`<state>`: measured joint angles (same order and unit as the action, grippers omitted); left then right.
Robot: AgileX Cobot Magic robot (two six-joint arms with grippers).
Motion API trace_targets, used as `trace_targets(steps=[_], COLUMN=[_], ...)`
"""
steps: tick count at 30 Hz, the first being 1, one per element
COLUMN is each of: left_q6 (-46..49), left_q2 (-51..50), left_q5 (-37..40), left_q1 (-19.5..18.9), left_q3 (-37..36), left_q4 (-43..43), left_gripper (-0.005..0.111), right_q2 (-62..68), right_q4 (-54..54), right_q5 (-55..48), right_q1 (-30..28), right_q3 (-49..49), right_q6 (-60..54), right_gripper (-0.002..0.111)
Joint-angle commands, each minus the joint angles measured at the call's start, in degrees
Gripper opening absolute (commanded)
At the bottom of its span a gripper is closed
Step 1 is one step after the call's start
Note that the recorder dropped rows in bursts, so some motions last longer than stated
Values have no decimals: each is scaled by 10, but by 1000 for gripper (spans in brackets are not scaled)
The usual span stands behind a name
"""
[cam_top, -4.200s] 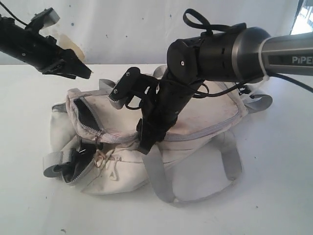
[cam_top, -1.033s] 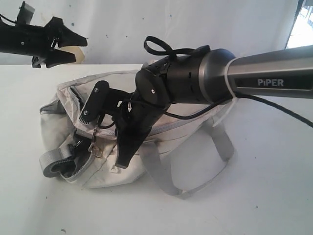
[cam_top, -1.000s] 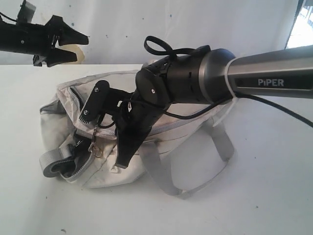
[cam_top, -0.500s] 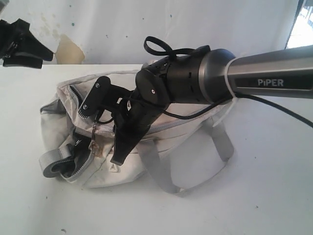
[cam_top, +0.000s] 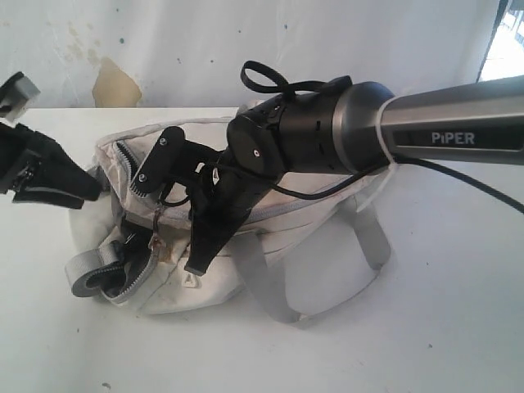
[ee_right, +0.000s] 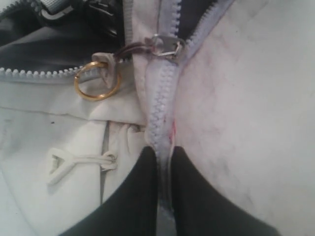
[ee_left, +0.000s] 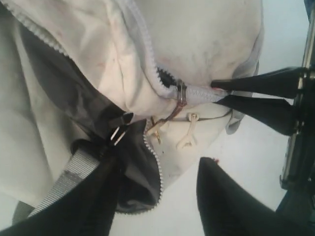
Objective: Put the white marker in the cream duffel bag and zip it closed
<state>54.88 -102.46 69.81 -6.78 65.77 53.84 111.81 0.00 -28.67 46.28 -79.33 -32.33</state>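
The cream duffel bag (cam_top: pixel 327 246) lies on the white worktop (cam_top: pixel 442 319). The right gripper (cam_top: pixel 194 264) has its jaws closed on the grey zipper (ee_right: pixel 160 118), pinching the closed band just beside the slider (ee_right: pixel 165 45); a gold ring (ee_right: pixel 97 80) lies close to it. Past the slider the zipper stands open and the dark lining (ee_left: pixel 74 93) shows. The left gripper (cam_top: pixel 92 191) hovers at this open end of the bag, its jaws apart and holding nothing; whether a finger touches the fabric I cannot tell

Right arm (cam_top: pixel 311 139) overhangs the cream duffel bag (cam_top: pixel 327 246), left end exposed.
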Motion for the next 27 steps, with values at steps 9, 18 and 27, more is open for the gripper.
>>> trace_targets(steps=[9,18,27], left_q6=[84,142,258], left_q2=[7,-17,-74], left_q5=[-92,-158,-123], left_q1=[93,122,122], left_q3=[-62,-65,-65], left_q4=[22,70,179], left_gripper=[51,51,51], right_q2=[-2,-2,-2], right_q4=[0,0,0], right_q5=[6,-5,-3], right_q1=[0,0,0], right_q3=[1,1,1], right_q6=[4,4,4], right_gripper=[0,0,0])
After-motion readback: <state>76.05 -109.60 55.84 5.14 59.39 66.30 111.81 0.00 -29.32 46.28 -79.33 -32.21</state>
